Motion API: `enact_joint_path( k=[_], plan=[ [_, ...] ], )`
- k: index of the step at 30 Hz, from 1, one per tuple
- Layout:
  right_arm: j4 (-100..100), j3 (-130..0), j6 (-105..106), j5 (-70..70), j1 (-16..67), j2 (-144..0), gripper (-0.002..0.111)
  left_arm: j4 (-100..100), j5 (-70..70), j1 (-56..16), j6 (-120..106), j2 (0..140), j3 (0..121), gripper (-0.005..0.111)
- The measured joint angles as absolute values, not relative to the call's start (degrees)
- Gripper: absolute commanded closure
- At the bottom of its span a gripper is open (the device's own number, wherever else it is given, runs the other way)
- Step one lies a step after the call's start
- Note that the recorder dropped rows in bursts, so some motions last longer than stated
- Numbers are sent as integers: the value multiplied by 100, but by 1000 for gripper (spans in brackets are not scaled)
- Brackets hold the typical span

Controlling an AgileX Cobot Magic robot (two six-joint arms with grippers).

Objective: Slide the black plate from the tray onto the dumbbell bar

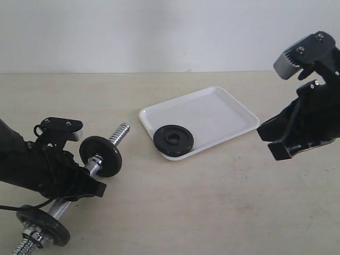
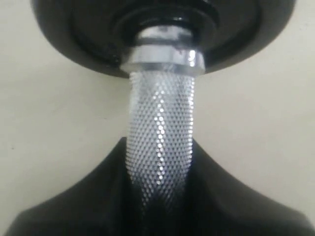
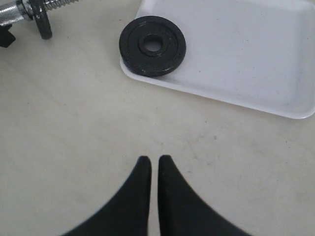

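Your left claw is clamped on the bar at its knurled middle. In the left wrist view the knurling runs straight in between the dark fingers. The bar lies slantwise across the left of the table. It carries two wide discs: one just past the claw on the tray side, the other at the near end. The bare threaded end points toward the tray and is apart from it. You cannot tell from these views whether the bar rests on the table or is lifted.

The plate lies flat on the tray, at the corner nearest the bar. In the right wrist view its edge reaches over the tray's rim there. Neither claw touches it.

Your right claw is closed and holds nothing, its two tips almost meeting. It hangs over bare table on the far side of the tray from the bar, well apart from the plate.
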State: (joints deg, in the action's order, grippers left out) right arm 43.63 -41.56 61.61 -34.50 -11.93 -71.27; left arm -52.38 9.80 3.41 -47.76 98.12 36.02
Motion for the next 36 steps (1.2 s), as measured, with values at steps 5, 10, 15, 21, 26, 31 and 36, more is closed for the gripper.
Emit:
enact_joint_path(
  k=[5, 10, 15, 21, 26, 31, 36],
  plan=[
    [4577, -4305, 6421, -3359, -1193, -7601, 109, -5121, 1120, 341, -4947, 9666, 3602, 103],
    [4777, -4625, 6577, -3347, -1193, -7995, 109, -5098, 1142, 341, -5074, 9511, 3624, 103],
    [5086, -4926, 6849, -3404, -1193, -8362, 109, -5098, 1131, 341, -5098, 9498, 3637, 103],
    [5167, -5326, 6907, -3522, -1193, -8949, 109, -5098, 1131, 341, -5120, 9498, 3637, 103],
    [5189, -5736, 6919, -3667, -1163, -9398, 109, -5098, 1131, 341, -5154, 9498, 3637, 103],
    [5142, -6180, 6919, -3671, -809, -9875, 109, -5098, 1131, 341, -5165, 9498, 3637, 103],
    [4960, -6529, 6827, -3629, -516, -10346, 109, -5098, 1131, 341, -5165, 9489, 3637, 103]
  ],
)
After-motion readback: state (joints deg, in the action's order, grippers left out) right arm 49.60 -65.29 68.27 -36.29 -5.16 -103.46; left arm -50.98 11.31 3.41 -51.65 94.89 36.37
